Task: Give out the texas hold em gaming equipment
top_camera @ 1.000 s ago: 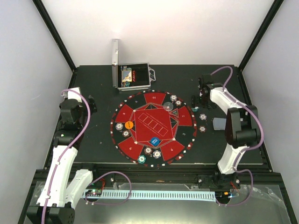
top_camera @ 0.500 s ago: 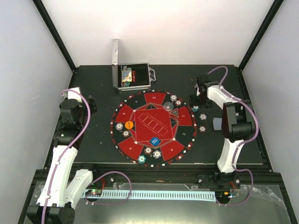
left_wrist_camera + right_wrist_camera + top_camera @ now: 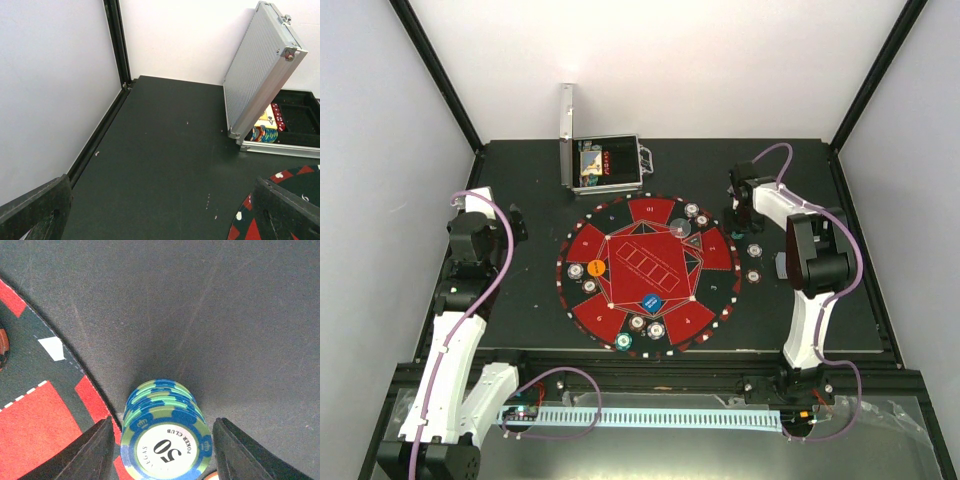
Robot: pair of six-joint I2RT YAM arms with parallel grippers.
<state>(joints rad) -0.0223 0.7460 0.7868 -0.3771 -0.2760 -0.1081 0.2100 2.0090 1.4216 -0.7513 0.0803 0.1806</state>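
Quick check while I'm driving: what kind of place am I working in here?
Probably an enclosed robot test cell, not a real card room: plain white walls in black framing surround a black table, which is dressed with a round poker mat and an open silver case.

Arms [image 3: 450, 330]: two.
Round mat [image 3: 620, 262]: one.
Silver case [image 3: 607, 166]: one.
Chip piles [image 3: 637, 323]: six on the mat, two on the bench [image 3: 520, 180] beside it; one more, a green-blue pile [image 3: 162, 435], shows in the right wrist view.
Orange disc [image 3: 597, 268]: one.
Blue disc [image 3: 652, 302]: one.
Grey-blue card [image 3: 780, 266]: one, partly hidden.
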